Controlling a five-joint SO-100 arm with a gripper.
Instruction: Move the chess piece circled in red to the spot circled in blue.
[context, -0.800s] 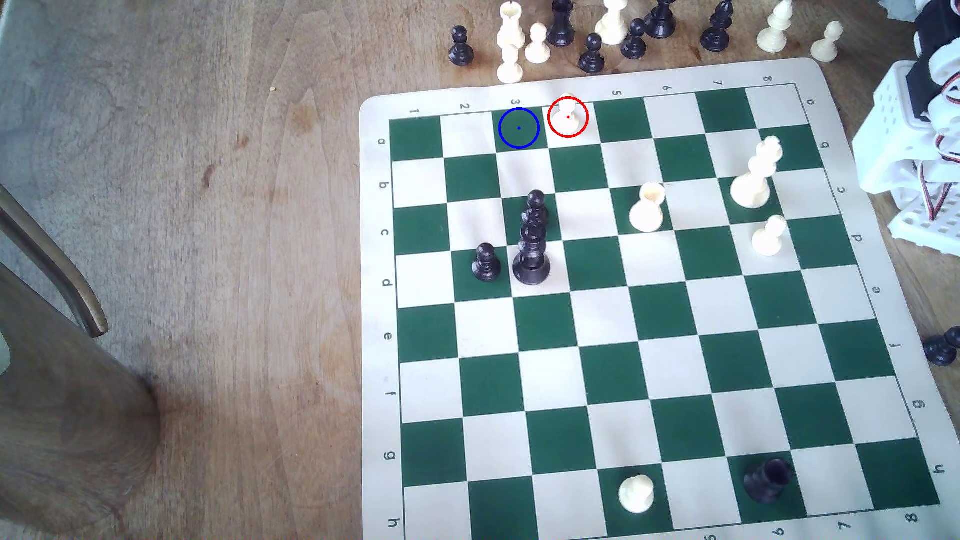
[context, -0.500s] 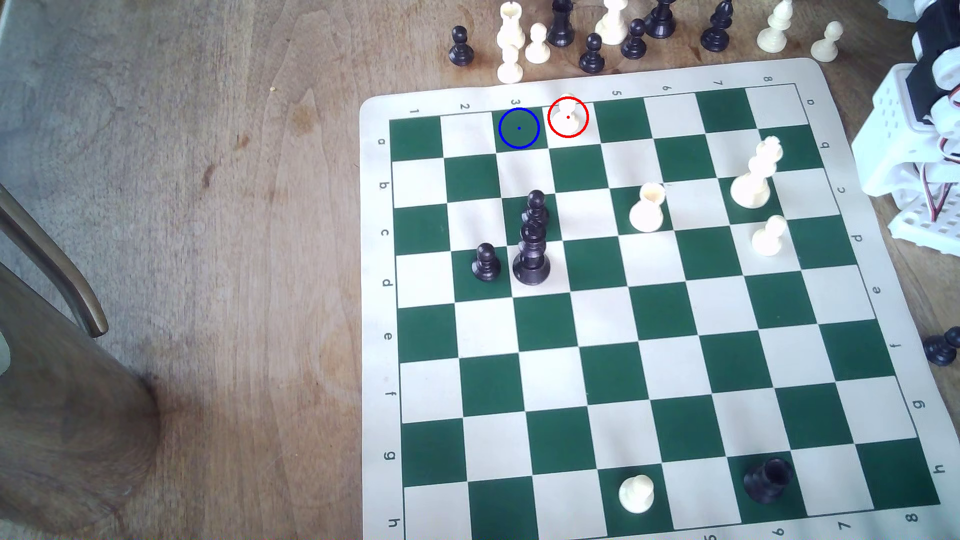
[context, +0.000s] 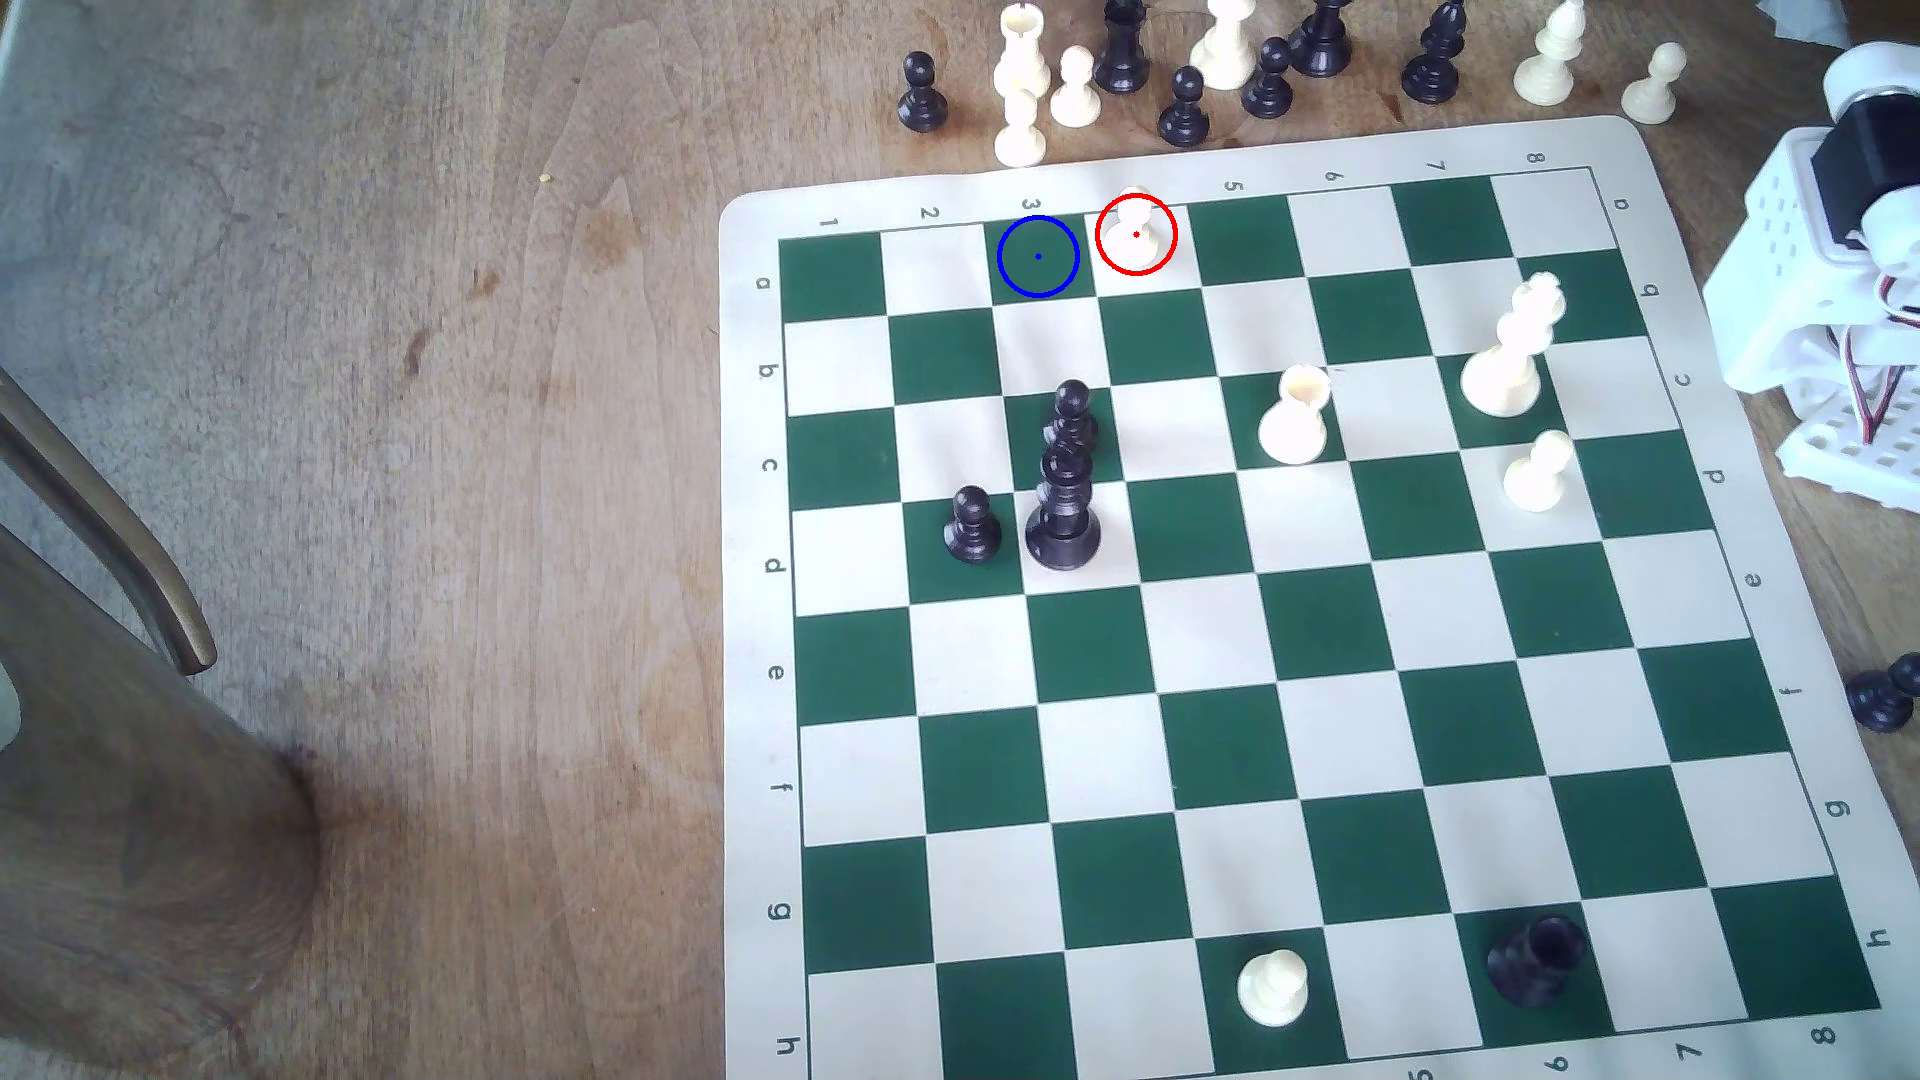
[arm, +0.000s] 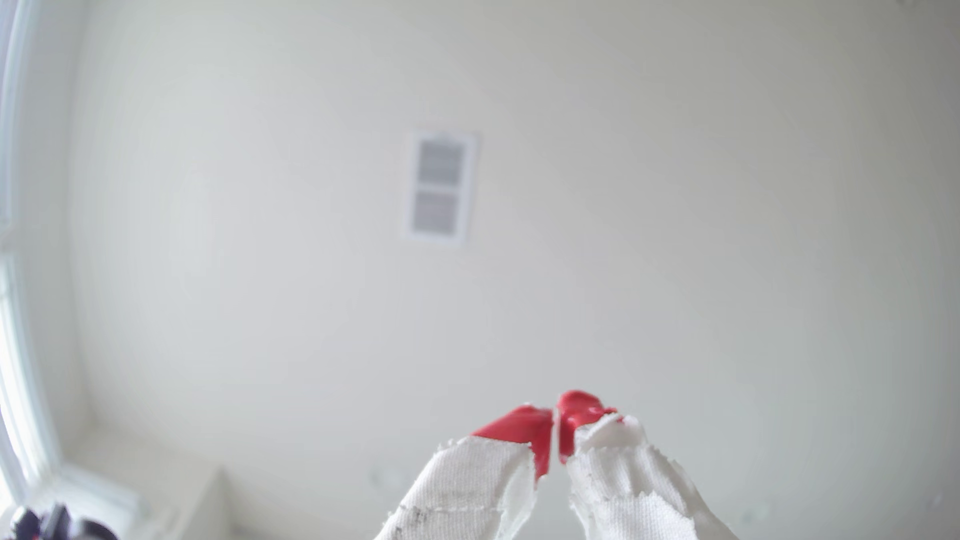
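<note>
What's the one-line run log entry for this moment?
pawn: upright on red-ringed cream square, untouched | blue-ringed square: vacant, adjacent on exterior view's left | pincer: shut, empty, facing the ceiling | step: approach not begun

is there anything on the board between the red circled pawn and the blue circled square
No. In the exterior view the red-circled pawn and the blue-ringed square sit on adjoining squares.

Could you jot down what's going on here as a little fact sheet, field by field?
piece to move: cream pawn, upright on the cream square ringed in red
target: blue-ringed green square, bare, next to the pawn on the exterior view's left
gripper: red-tipped gripper, tips together, holding nothing, pointed at a pale ceiling
arm: white arm base at the exterior view's right edge, off the board
progress: pawn not yet picked up
</note>
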